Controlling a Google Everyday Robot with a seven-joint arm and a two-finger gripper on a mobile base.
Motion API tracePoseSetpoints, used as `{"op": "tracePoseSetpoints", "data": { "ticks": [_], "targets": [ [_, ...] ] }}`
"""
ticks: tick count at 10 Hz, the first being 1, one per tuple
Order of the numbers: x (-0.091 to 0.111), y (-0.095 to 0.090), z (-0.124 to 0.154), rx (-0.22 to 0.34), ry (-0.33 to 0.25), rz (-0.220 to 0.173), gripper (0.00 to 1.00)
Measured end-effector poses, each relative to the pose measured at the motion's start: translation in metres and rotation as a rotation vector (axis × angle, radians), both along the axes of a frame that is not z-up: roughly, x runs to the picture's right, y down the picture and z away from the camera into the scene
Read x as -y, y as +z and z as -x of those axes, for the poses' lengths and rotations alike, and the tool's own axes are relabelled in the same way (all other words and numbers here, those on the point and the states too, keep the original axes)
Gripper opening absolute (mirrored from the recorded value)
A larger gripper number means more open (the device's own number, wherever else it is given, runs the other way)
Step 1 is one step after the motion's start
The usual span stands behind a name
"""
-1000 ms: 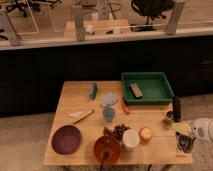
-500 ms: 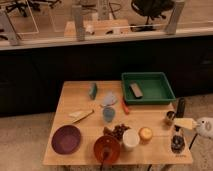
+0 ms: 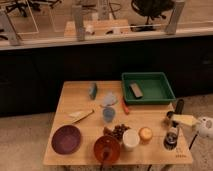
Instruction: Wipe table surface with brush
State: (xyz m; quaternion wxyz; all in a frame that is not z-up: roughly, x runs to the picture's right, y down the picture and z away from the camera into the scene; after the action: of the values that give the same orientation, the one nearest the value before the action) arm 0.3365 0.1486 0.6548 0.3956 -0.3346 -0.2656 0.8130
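The gripper [image 3: 171, 139] hangs well above the right edge of the table [image 3: 75, 97], close to the metal cup. It shows as a tan shape, and I cannot tell whether it is open or shut, or whether it has hold of anything.

The brush [image 3: 178, 106] is by the table's right edge, just beside the near right corner of the green tray [image 3: 150, 102]. It is a slim black shape. Its long axis runs roughly near to far, and the near end looks the thicker. I cannot make out whether it sits between the gripper's fingers.

I cannot tell whether the pickup is already made. If it is, the coming move likely turns the brush in the gripper's hold. The tray wall and the table edge both sit near the brush, leaving little room.
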Motion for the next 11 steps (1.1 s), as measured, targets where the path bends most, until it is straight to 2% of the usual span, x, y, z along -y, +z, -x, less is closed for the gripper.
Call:
{"op": "tracePoseSetpoints", "data": {
  "ticks": [1,2,4,6,8,9,11],
  "targets": [
    [-0.001,0.000,0.000,-0.005,0.003,0.000,0.00],
    [-0.001,0.000,-0.008,-0.061,0.062,-0.022,0.00],
    [-0.003,-0.003,-0.022,-0.170,0.213,-0.094,0.00],
    [-0.003,-0.006,-0.038,-0.287,0.397,-0.165,0.00],
    [-0.003,-0.009,-0.052,-0.363,0.532,-0.200,0.00],
    [-0.005,-0.012,-0.057,-0.389,0.575,-0.210,0.00],
    [-0.005,-0.014,-0.060,-0.405,0.607,-0.217,0.00]
  ]
}}
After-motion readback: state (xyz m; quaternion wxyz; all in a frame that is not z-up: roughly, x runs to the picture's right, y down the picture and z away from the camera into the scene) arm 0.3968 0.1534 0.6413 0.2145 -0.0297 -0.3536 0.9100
